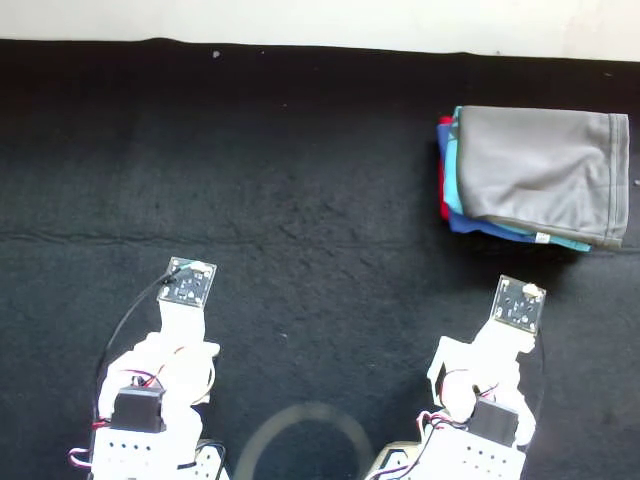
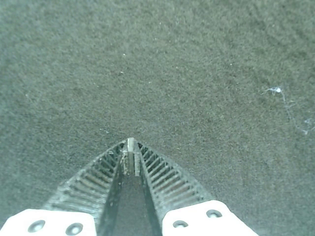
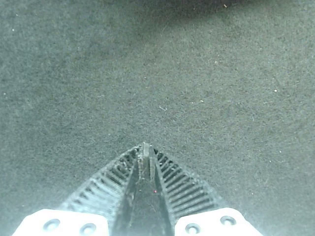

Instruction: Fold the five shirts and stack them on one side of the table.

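A stack of folded shirts (image 1: 535, 175) lies at the far right of the black table, a grey one on top, with teal, blue and red edges (image 1: 447, 170) showing beneath. Both arms are drawn back at the near edge. My left gripper (image 2: 130, 147) hangs shut over bare black cloth, nothing between its ribbed fingers (image 2: 93, 184). My right gripper (image 3: 145, 150) is likewise shut and holds nothing, just short of the stack. In the high view the left arm (image 1: 185, 285) sits at the near left and the right arm (image 1: 518, 305) at the near right.
Black felt (image 1: 280, 180) covers the whole table, with a pale wall strip (image 1: 300, 20) along the far edge. A faint ring-shaped glare (image 1: 300, 440) lies between the two arm bases.
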